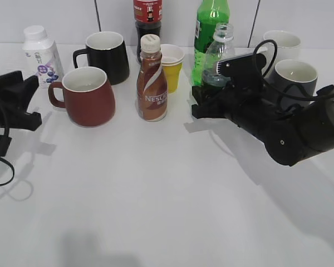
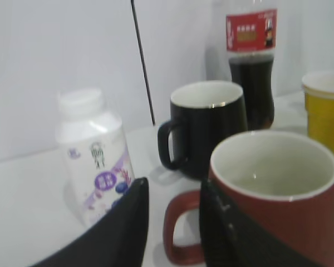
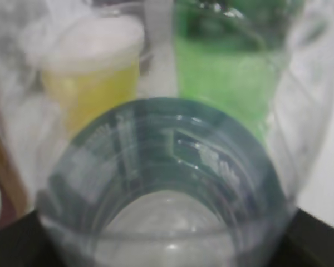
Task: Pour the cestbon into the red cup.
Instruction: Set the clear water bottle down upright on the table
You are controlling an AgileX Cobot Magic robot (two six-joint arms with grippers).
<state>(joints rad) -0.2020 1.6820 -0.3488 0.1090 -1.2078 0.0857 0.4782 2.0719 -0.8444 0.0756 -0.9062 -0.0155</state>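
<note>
The cestbon (image 1: 218, 53), a clear bottle with a dark green label, stands upright at the back right, next to a bright green bottle. My right gripper (image 1: 205, 103) is closed round its lower part. In the right wrist view the cestbon (image 3: 167, 183) fills the frame between the jaws. The red cup (image 1: 90, 100) stands at the left with its handle pointing left; its inside is white. My left gripper (image 1: 30, 105) is open, just left of that handle and not touching it. In the left wrist view the red cup (image 2: 278, 183) is close, and its handle lies between the open fingers (image 2: 175, 186).
A black mug (image 1: 108, 55), a brown Nescafe bottle (image 1: 152, 83), a yellow paper cup (image 1: 171, 67), a cola bottle (image 1: 147, 22) and the green bottle (image 1: 210, 28) stand along the back. A white yogurt bottle (image 1: 42, 55) is at far left. Two pale mugs (image 1: 295, 78) stand behind my right arm.
</note>
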